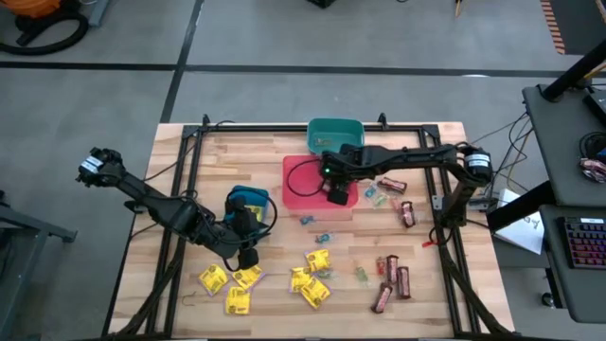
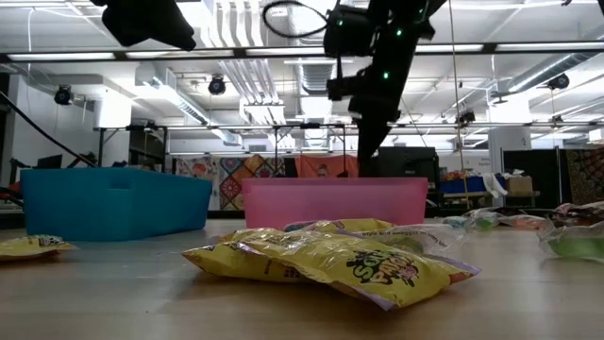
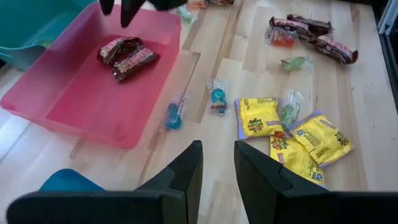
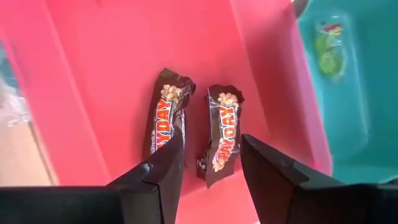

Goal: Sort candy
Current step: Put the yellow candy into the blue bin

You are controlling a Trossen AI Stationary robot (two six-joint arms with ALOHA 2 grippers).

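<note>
Right gripper (image 4: 210, 163) over the red bin (image 4: 112, 56), jaws parted and holding nothing; two brown bars (image 4: 194, 127) lie side by side on the bin floor directly below, one of them showing in the gap between the fingers but apart from them. Judged: a drop into the red bin is just done or finishing. Teal bin (image 4: 348, 99) next to it holds a small green piece (image 4: 328, 42). Left gripper (image 3: 217, 165) hangs high over the table near the blue bin (image 1: 248, 201), fingers a narrow gap apart, nothing between them. Ahead of it on the wood: a blue wrapped piece (image 3: 173, 116), another small blue one (image 3: 217, 98), a cluster of yellow packets (image 3: 292, 134) with a green piece (image 3: 288, 106) lying on them. More yellow packets (image 1: 230, 286) sit near the table's front edge; further brown bars (image 1: 391, 275) remain loose on the right side. Most candy is still unsorted. Risks: the right fingers are just above the bin, so a sideways move that dips could catch the wall and shove or tip the bin. The green piece sits on the yellow packets, so a grab there may lift both and mix kinds. The small blue pieces lie flat and could slip a narrow pinch.
</note>
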